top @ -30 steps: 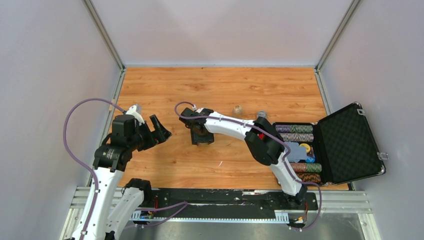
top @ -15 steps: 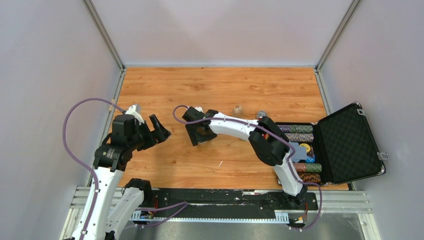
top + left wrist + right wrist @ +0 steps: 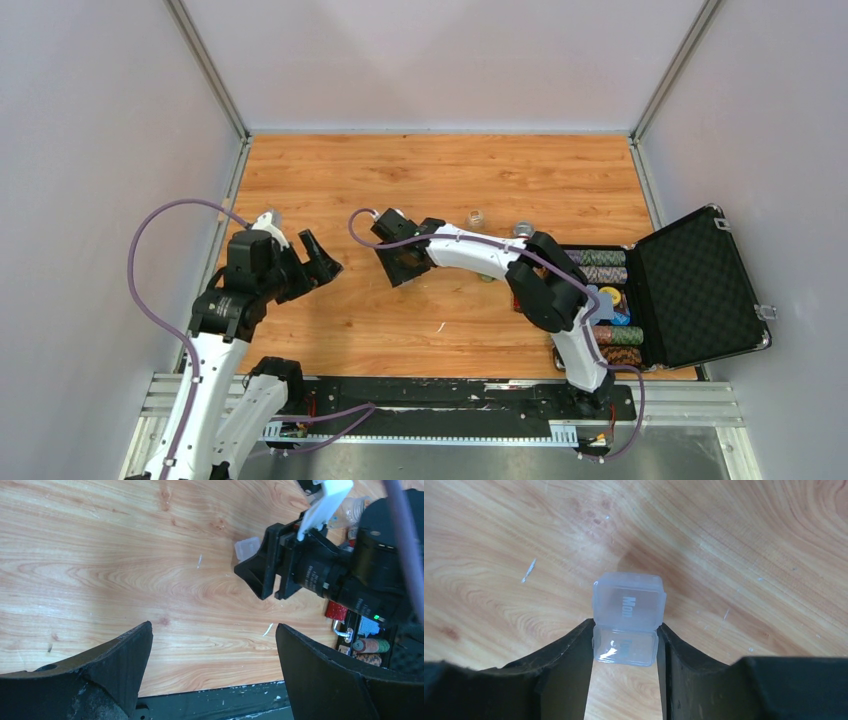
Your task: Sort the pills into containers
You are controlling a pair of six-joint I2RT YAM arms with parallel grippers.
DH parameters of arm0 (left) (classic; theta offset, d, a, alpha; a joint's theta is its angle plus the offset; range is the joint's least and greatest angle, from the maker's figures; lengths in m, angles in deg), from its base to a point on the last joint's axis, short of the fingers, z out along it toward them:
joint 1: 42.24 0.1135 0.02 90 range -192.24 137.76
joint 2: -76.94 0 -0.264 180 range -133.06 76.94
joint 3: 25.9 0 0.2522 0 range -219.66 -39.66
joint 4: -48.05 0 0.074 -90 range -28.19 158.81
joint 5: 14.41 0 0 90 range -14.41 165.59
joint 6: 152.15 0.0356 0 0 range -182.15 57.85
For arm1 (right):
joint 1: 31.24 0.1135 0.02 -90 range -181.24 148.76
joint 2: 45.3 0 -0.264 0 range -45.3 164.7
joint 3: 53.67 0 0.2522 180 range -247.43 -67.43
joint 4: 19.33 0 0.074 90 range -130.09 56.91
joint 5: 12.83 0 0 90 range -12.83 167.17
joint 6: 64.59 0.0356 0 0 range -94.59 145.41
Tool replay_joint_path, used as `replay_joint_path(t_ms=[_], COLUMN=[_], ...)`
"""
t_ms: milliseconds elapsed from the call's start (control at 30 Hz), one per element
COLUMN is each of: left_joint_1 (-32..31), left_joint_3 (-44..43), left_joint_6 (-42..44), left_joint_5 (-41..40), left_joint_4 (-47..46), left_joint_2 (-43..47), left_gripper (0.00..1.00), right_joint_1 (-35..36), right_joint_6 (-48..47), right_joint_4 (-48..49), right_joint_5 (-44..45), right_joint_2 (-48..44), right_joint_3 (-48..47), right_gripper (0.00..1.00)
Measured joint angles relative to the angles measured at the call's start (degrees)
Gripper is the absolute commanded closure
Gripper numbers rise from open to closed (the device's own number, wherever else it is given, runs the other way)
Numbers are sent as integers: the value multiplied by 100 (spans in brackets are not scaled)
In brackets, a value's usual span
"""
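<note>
**Right tool clamped on the clear container**

I see my right tool (image 3: pixel 625 630) closed on the small clear container (image 3: pixel 628 602). Both black fingers (image 3: pixel 569 650) press the sides of its near half. The far half, with "Mon" printed on the lid, sticks out beyond the fingertips over the wooden desk (image 3: pixel 749 540). My left tool (image 3: pixel 214 630) is spread wide and holds nothing; the container is well ahead of it, apart. The open black case of poker chips (image 3: pixel 690 280) stands far to the right side of the right tool
</note>
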Motion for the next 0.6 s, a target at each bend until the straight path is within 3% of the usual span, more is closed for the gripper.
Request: replay_joint_path(t_ms=[300, 600], left_joint_1=[0, 2], left_joint_3=[330, 455], left_joint_6=[-321, -1193], left_joint_5=[608, 1917], left_joint_4=[-560, -2330], left_joint_2=[-122, -713], left_gripper=[5, 9], right_joint_1=[-192, -247], right_joint_6=[20, -251], right_joint_4=[380, 970], right_joint_5=[-680, -1327], right_joint_2=[-1320, -2927], right_joint_3=[699, 1349], right_gripper=[62, 59])
